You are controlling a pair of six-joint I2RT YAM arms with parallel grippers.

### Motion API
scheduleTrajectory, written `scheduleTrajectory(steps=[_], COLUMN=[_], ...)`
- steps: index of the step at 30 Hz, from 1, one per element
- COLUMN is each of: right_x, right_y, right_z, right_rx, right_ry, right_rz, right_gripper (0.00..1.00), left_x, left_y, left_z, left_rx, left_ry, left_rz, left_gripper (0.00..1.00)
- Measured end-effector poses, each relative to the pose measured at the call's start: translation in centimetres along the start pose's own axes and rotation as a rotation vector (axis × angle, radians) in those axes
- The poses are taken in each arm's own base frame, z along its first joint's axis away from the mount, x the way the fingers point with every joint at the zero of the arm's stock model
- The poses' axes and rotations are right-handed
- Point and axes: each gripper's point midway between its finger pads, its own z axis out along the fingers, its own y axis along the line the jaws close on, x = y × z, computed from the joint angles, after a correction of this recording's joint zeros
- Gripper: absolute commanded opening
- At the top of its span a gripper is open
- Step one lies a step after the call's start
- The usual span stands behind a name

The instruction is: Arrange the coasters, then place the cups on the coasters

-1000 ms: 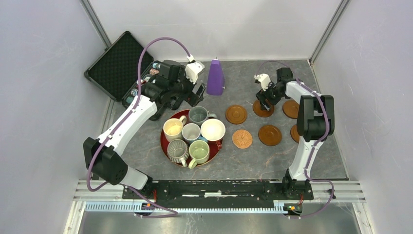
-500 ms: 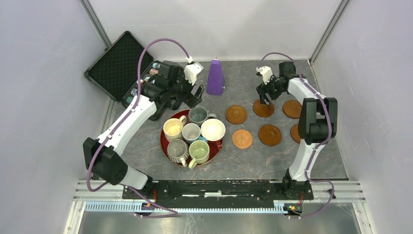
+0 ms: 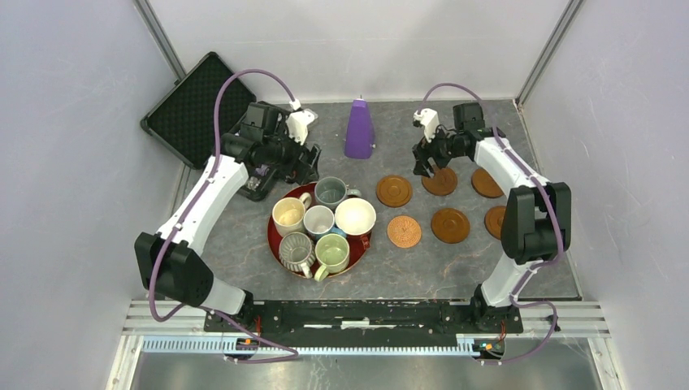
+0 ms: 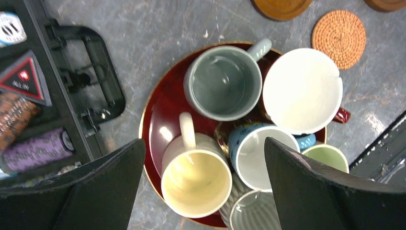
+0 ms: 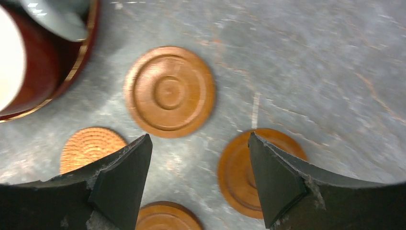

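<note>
Six cups stand packed on a red tray (image 3: 272,236): cream-yellow (image 3: 288,214), grey-blue (image 3: 331,192), white with a blue handle (image 3: 318,219), wide white (image 3: 355,216), ribbed grey (image 3: 296,250) and pale green (image 3: 332,252). My left gripper (image 4: 205,143) hangs open and empty above the cream-yellow cup (image 4: 196,182). To the right of the tray lie the coasters: brown discs (image 3: 394,191), (image 3: 443,183), (image 3: 487,183), (image 3: 450,225), (image 3: 496,221) and a woven tan one (image 3: 404,231). My right gripper (image 5: 198,139) is open and empty over bare table between two brown coasters (image 5: 169,91), (image 5: 239,172).
A purple cone (image 3: 358,130) stands at the back middle. An open black case (image 3: 191,110) with small items lies at the back left, close to my left arm. The booth walls close in on both sides.
My right gripper has come off the back-middle brown coaster and moved left and up. My left gripper has pulled back to the left, still open.
</note>
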Motion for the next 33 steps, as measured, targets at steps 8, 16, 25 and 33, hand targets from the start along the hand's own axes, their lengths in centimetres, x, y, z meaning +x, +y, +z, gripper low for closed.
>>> scheduleTrajectory(steps=[8, 16, 25, 33], right_x=[-1.9, -1.0, 4.4, 5.4], right_y=[8.7, 17.5, 24.5, 27.2], right_z=[1.1, 1.3, -0.7, 0.6], right_rx=[-0.157, -0.254, -0.286, -0.196], right_ry=[-0.024, 0.004, 0.083, 0.116], right_rz=[-0.017, 0.009, -0.025, -0.006], right_gripper=[0.79, 0.81, 0.85, 0.85], left_x=[4.4, 6.2, 7.0, 7.9], left_y=[0.0, 0.1, 0.0, 0.2], left_z=[-2.0, -3.8, -5.2, -6.0], left_rx=[-0.014, -0.071, -0.123, -0.168], left_ry=[0.041, 0.031, 0.012, 0.009], left_rz=[-0.069, -0.079, -0.066, -0.063], left_gripper=[1.0, 1.0, 1.0, 1.0])
